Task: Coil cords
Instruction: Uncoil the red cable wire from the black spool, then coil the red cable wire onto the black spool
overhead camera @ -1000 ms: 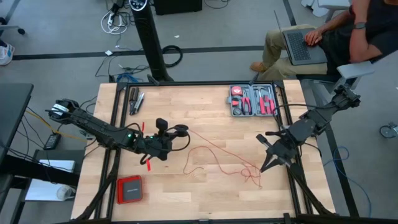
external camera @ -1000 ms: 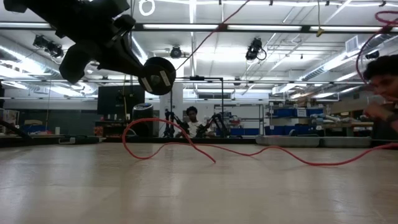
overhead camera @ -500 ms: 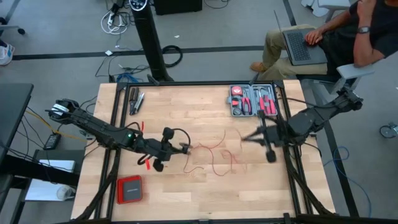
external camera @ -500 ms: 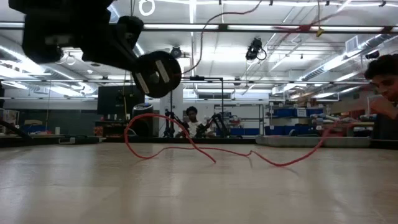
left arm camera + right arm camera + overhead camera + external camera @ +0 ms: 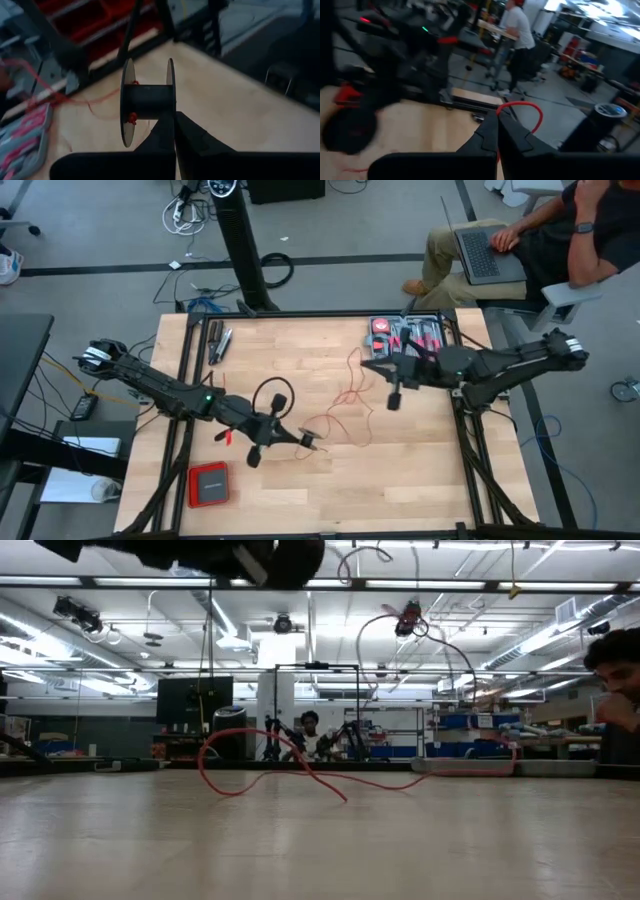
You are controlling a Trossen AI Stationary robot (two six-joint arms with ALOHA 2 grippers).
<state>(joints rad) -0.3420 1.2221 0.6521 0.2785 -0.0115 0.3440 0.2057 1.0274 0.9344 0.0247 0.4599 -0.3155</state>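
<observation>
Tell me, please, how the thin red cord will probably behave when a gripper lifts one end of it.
The red cord lies in loose curls on the table, so it is probably floppy and will sag and trail. It looks very thin, so likely light and easy to tangle. In the right gripper it arcs in a springy loop, so it may hold some curl.

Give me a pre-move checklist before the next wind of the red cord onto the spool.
1. Left gripper shut on the spool: ok.
2. Red cord fixed at the spool core: ok, a red knot shows there.
3. Right gripper shut on the cord: ok, a red loop comes out at its fingertips.
4. Cord free of snags: cannot tell, loose loops lie across the table.
5. Cord clear of the tool tray: cannot tell, the right arm hides that side.
</observation>
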